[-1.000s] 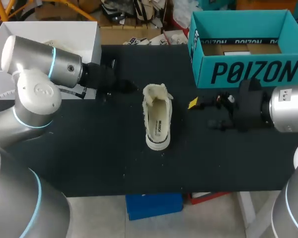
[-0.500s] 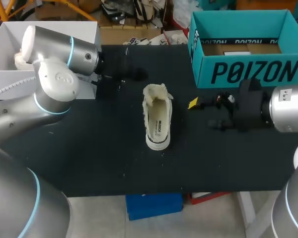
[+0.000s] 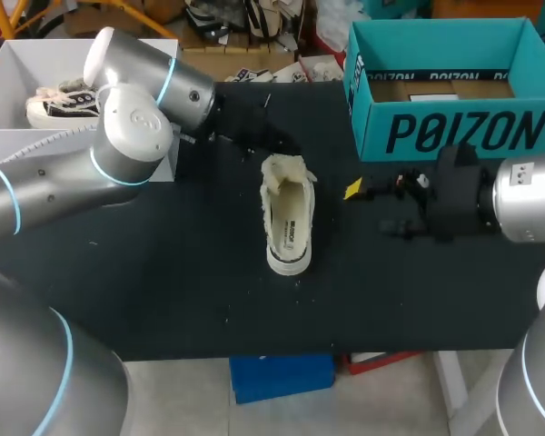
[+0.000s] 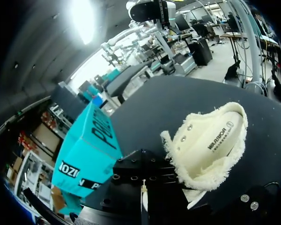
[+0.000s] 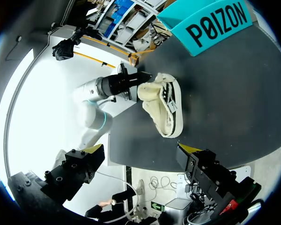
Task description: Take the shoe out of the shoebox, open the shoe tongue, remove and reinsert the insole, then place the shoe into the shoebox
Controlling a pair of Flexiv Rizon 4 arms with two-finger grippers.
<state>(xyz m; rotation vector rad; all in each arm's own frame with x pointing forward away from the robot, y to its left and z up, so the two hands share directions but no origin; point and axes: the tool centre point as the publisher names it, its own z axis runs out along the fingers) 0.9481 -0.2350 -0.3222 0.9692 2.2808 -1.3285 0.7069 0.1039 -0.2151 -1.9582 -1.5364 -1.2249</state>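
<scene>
A cream shoe (image 3: 287, 216) lies on the black table (image 3: 163, 282), opening up, its insole showing and its frayed upper at the far end. My left gripper (image 3: 286, 145) is shut right at that far end; in the left wrist view the shoe (image 4: 210, 145) lies just ahead of the left gripper (image 4: 143, 199), and I cannot see anything held. To the shoe's right my right gripper (image 3: 372, 209) stands open and empty, and in its own view the shoe (image 5: 164, 105) lies well ahead of the right gripper (image 5: 141, 150). The teal shoebox (image 3: 454, 136) stands at the back right.
A white box (image 3: 163, 64) at the back left holds another shoe (image 3: 64, 102). My left arm (image 3: 136, 127) stretches across the table's back left part. Bare black table lies in front of the cream shoe.
My left arm has swung right from the white box to the shoe's far end. The shoe and my right arm have stayed still.
</scene>
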